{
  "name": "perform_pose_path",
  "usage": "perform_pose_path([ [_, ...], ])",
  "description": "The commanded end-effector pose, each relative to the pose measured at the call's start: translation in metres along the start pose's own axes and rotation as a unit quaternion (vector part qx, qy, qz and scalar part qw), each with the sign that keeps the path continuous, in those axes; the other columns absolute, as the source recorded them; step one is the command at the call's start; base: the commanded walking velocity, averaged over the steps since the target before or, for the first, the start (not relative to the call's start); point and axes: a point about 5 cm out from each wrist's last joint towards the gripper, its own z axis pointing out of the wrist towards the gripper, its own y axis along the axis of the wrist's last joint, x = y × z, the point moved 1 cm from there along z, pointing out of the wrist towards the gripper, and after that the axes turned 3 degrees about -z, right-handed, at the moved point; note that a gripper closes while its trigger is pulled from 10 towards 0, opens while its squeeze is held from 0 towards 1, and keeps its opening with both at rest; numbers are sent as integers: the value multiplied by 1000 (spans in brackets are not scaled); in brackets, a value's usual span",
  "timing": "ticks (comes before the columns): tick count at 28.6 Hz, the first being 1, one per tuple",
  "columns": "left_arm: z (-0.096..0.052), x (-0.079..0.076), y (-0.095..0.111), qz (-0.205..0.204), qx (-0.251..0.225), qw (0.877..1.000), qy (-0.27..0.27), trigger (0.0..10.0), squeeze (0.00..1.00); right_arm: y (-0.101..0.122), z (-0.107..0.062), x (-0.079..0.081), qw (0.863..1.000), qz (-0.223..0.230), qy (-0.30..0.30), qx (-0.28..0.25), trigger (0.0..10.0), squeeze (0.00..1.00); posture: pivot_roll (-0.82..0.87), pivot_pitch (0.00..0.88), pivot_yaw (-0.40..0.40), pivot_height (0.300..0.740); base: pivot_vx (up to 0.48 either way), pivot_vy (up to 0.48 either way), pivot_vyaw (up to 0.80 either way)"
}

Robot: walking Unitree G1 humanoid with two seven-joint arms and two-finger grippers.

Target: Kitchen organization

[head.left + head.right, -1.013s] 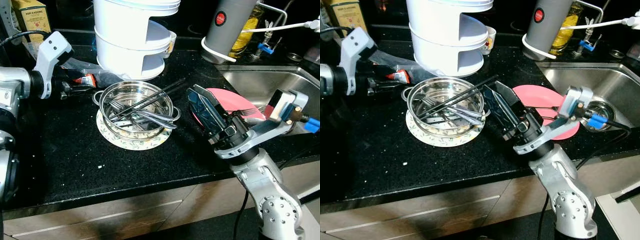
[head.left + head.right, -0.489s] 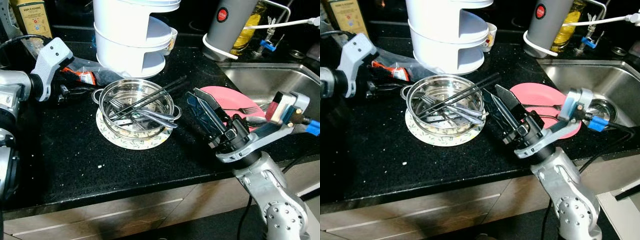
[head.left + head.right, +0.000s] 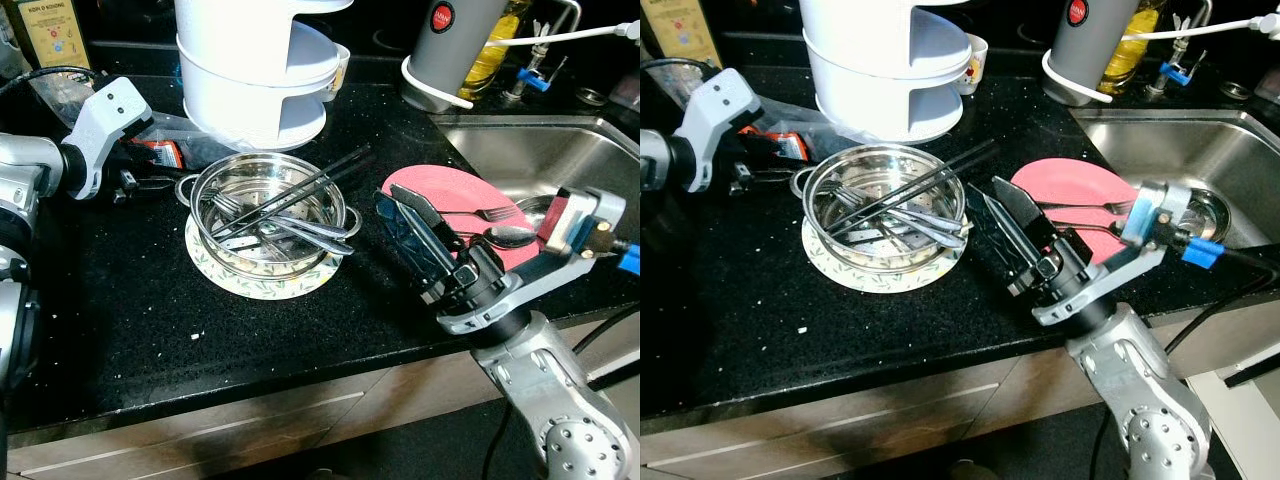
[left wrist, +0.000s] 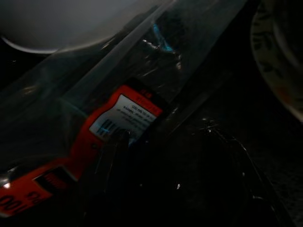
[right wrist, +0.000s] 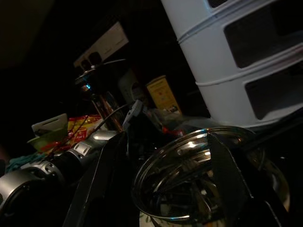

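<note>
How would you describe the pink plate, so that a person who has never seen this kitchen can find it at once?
Look at the black countertop, at the edge nearest the steel sink. There a flat round pink plate lies with a fork and a spoon on it. It is the one pink thing there; the neighbouring steel bowl stands on a patterned plate.

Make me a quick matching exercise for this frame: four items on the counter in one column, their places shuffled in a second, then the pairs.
Items:
1. steel bowl
2. spoon
3. chopsticks
4. white stacked container

Places:
A. lying on the pink plate
B. behind the bowl
C. on the patterned plate
D. slanting across the bowl's rim

Pairs: 1-C, 2-A, 3-D, 4-B
</note>
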Motion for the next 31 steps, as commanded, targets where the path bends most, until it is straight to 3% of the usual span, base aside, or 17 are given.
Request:
perform_pose_path([
  [1,3,-3,-5,-11,17,1000,-16,10000,0,5,-2,3,1000,-9,1,1,10000,0,32,156,-158,740,0,0,0],
  [8,1,-7,-1,-29,12,997,-65,10000,0,4,-3,2,1000,-6,-11,6,10000,0,30,164,-161,740,0,0,0],
  [9,0,-7,-1,-28,14,997,-68,4549,0,4,-3,2,1000,-6,-13,7,10000,0,30,165,-161,740,0,0,0],
  [10,-1,-8,-3,-30,21,996,-76,0,0,4,-3,1,1000,-5,-15,7,10000,0,33,165,-162,740,0,0,0],
  [14,-2,-10,-8,-29,44,995,-90,0,0,4,-3,-1,1000,-3,-21,8,10000,0,35,166,-162,740,0,0,0],
  [31,-3,-14,-9,-1,62,991,-120,0,0,3,-1,-6,1000,-3,-31,6,10000,0,54,157,-161,740,0,0,0],
])
